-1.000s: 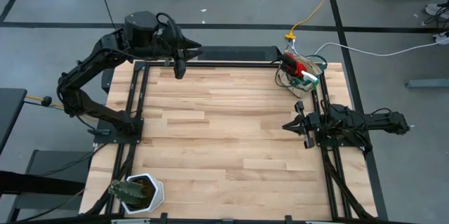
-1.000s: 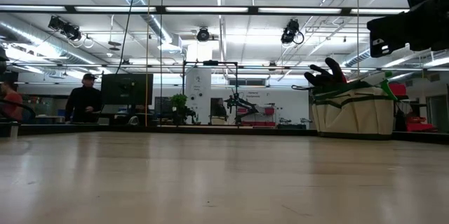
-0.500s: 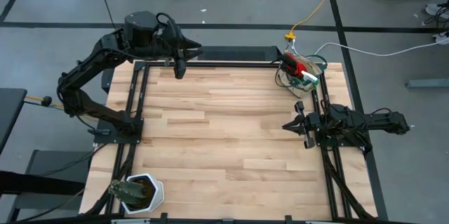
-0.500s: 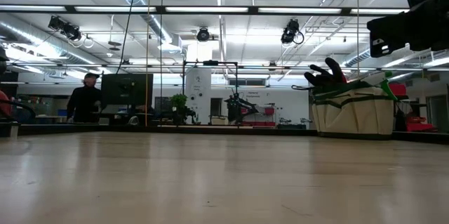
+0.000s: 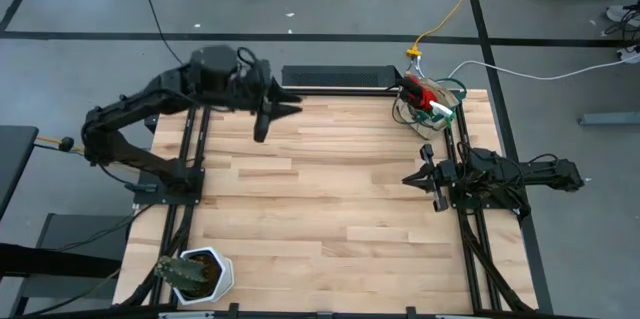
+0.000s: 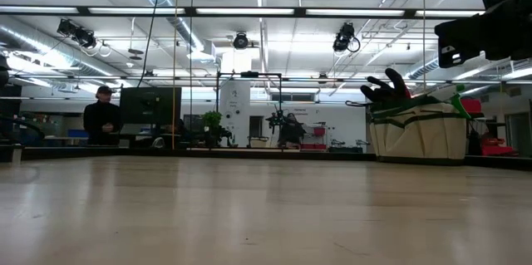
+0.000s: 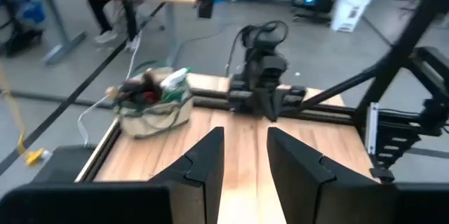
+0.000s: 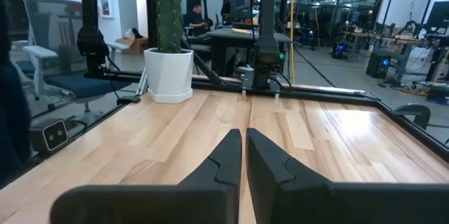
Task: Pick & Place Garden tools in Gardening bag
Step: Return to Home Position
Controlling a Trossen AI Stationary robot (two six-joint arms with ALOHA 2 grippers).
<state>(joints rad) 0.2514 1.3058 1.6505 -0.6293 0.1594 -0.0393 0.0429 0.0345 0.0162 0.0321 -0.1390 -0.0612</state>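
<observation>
High view, read first: finds the left hand (image 5: 288, 109) pushed rightward and lower in the frame, off the upper-left corner rail where it sat half a second ago and out over the tabletop (image 5: 320, 199). Fingers apart, nothing between them, per the left wrist view. Leaves the right hand (image 5: 412, 177) parked at centre right, unchanged, fingers closed together on nothing. Places the gardening bag (image 5: 428, 106) at upper right, by the tabletop's back edge, with a red glove (image 5: 418, 91) and green pieces poking from its top. Finds nothing loose on the wood. Reads as packing done, left arm travelling toward its rest pose. Otherwise matches the earlier frame: bag at upper right and white pot (image 5: 205, 277) at lower left, both in place.
</observation>
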